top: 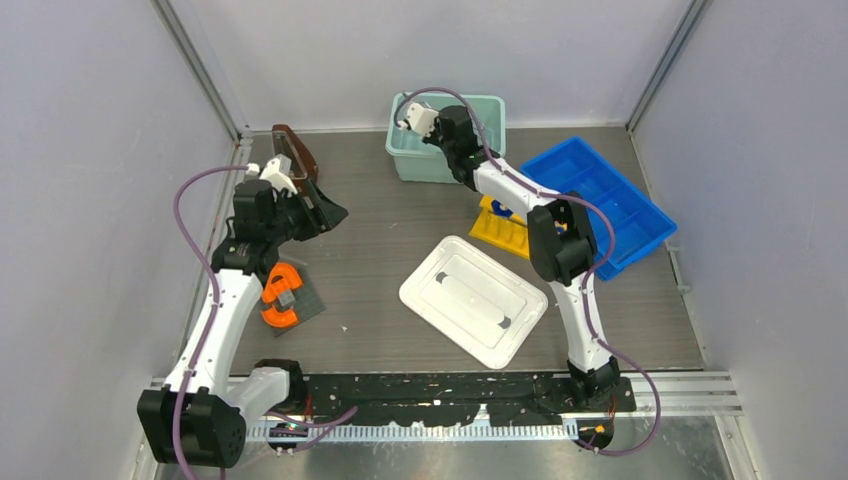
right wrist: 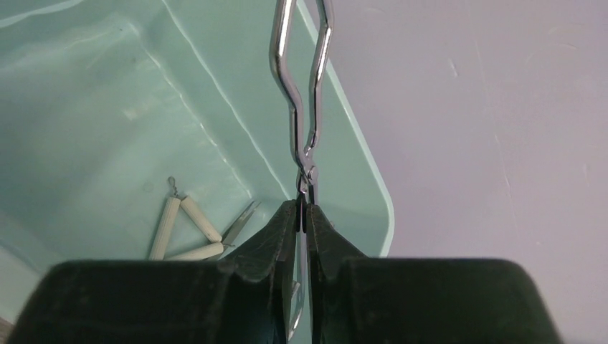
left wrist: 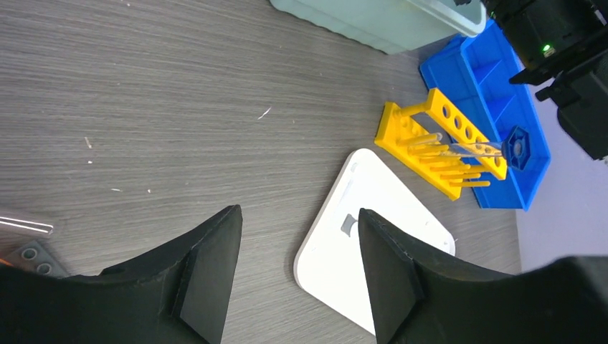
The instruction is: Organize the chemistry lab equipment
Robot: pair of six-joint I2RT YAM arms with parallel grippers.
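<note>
Silver wire tongs (right wrist: 305, 107), slim and bent, are pointing toward the top centre of the right wrist view. The black right gripper (right wrist: 304, 206) is pinching them near their pivot, and its jaws are pressing together on the metal with only the wire between them. The tongs are hanging over the inside of a pale green plastic bin (right wrist: 107, 93), close to its right-hand rim. A small white triangle made of three stubby rods (right wrist: 188, 231) is lying on the bin floor in the lower left of that frame. In the top view the bin is sitting at upper centre, near the back wall.

The left gripper (left wrist: 299, 215) is hovering over the grey wood-grain table (left wrist: 143, 107), its jaws standing well apart and holding nothing. Right of centre in the left wrist view, a yellow plastic test tube rack (left wrist: 430, 143) is lying on the table. A small blue knob-like piece (left wrist: 518, 147) is sitting at the rack's right end on a thin clear tube, just beside a blue plastic tray (left wrist: 495, 86). A white rectangular lid (left wrist: 387, 193) is lying flat below the rack. A thin clear glass rod (left wrist: 25, 226) is showing at the left edge.
</note>
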